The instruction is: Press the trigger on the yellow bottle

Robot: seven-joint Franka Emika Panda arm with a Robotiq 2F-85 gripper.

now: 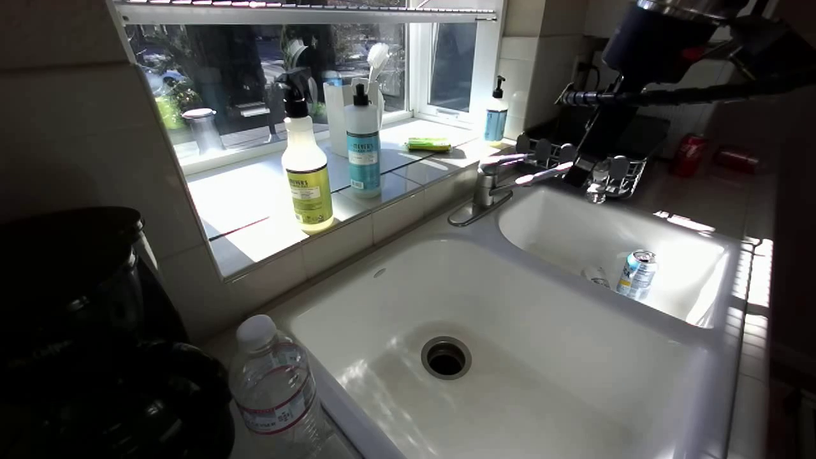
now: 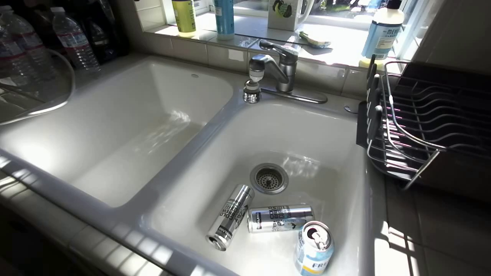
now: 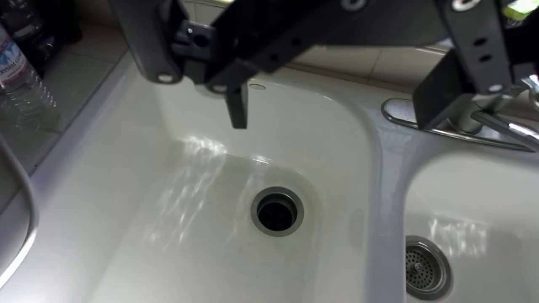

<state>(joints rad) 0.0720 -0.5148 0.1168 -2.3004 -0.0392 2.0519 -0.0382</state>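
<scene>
Reaching for the trigger (image 1: 293, 94), probably the step in hand. Find it atop the yellow bottle (image 1: 308, 188), upright on the surface (image 1: 258, 233) by the window (image 1: 255, 64). Bring hand (image 3: 332, 115) level with it, set 1 finger (image 3: 238, 110) on it, 1 opposite, squeeze slowly; don't just push, could tip. Can't tell facing against the dark panes. In wrist view, see hand spread wide, gripping nothing, touching nothing visible, well apart from yellow bottle.

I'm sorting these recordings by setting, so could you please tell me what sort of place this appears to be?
Probably a kitchen, perhaps in a home. The signs are a double-basin sink, a wire dish rack beside it, and a yellow bottle on the tiled windowsill.
</scene>
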